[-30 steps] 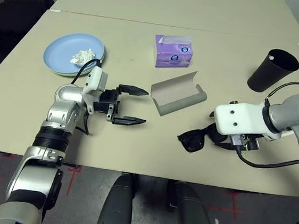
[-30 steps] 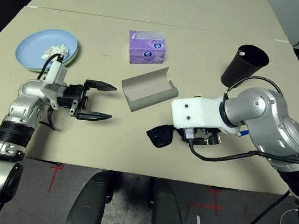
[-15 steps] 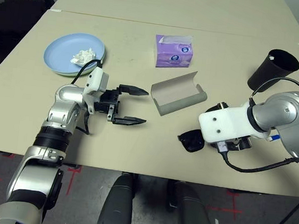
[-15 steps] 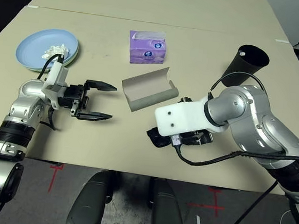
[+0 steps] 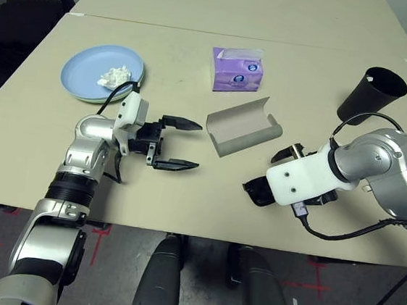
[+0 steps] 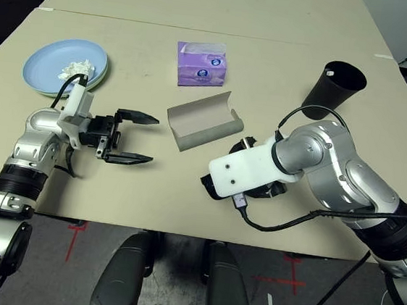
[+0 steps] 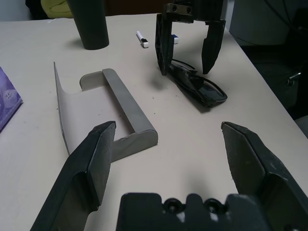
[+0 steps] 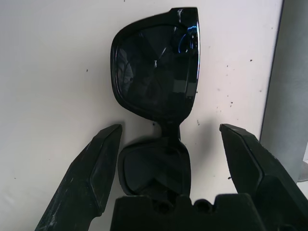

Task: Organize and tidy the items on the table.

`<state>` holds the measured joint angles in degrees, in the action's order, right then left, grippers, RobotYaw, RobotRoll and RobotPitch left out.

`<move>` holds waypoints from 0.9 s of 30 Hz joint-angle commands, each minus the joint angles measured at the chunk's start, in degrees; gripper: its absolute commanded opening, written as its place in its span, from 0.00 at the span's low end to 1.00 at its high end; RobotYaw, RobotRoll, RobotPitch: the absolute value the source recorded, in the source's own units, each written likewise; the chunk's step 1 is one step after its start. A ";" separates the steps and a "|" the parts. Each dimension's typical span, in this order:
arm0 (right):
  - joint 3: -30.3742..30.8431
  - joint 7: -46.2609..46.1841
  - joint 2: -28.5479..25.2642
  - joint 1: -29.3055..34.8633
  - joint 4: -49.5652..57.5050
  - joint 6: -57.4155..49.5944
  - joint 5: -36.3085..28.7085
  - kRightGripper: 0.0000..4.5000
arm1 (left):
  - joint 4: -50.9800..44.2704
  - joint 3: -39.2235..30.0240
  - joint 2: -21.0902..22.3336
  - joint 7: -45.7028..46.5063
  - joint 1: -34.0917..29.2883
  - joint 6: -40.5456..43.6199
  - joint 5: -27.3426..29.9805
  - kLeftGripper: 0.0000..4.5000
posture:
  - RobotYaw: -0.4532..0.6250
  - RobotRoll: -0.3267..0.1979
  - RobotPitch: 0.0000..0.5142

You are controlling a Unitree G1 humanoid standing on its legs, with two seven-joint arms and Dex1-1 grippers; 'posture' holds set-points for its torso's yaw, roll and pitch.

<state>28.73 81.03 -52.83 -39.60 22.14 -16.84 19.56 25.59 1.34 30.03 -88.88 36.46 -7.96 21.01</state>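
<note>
Sunglasses between my right gripper's wide-spread fingers, ungripped, near the tabletop's front edge, right of centre.
Across the tabletop, I'd watch the stacked light blue plate and pale green plate by the left edge: my left forearm is close, and a careless lift could nudge them. The grey glasses case lies open near the middle, just beside my left gripper, also spread wide; closing or sweeping there could shove its thin wall. The sunglasses could twist or squirt out if I close off-centre on that glossy frame, or scrape if I come in too low. Any plate knock might roll the tissue wad off the blue one.
</note>
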 commanded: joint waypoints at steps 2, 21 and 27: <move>0.39 1.43 0.86 -0.75 -0.39 0.57 0.47 1.00 | -0.64 1.07 0.38 -0.12 -0.91 -0.63 -0.87 0.99 | 0.60 0.62 0.42; 0.12 3.49 2.28 -2.30 -2.08 2.93 0.75 0.27 | -0.90 1.00 0.82 0.01 -1.35 -0.68 -1.20 1.00 | 0.61 0.62 0.42; -0.08 3.93 2.27 -2.34 -2.50 3.64 0.71 0.07 | -0.70 0.94 1.03 -0.12 -1.21 -0.68 -1.26 1.00 | 0.61 0.62 0.42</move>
<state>28.73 84.32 -50.46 -42.02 19.89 -13.79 20.44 25.57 1.34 30.40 -88.41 35.67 -7.98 20.33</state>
